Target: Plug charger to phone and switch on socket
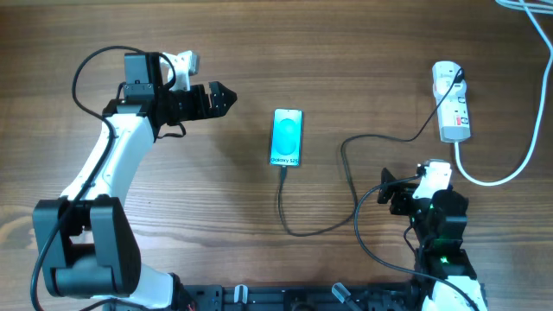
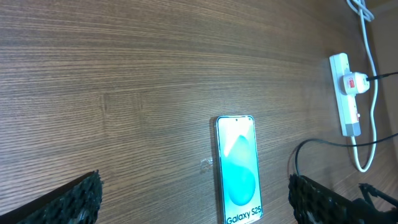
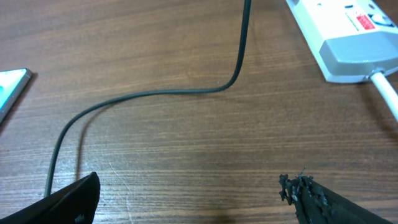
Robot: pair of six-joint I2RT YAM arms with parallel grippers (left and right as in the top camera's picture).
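A matte, wood-grain desk [image 1: 216, 216] is seen. The glossy turquoise phone [image 1: 287, 136] is laid mid-desk, with the thin black charger [image 1: 346, 173] looped between it and the rounded white socket [image 1: 452, 102]. The left hand [image 1: 226, 98] and right hand [image 1: 387, 192] are spread wide, empty.

Overhead looks straight down on the whole table [image 1: 216, 52]. Both wrist views sit low and close, slanting forward; all share phone [image 1: 287, 136] and socket [image 1: 452, 102].

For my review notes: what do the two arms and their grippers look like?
Both arms have white shells with black joints. The left arm carries a looping black cable; the right arm shows a small green light. The left gripper and right gripper are black, with rough-textured fingers.
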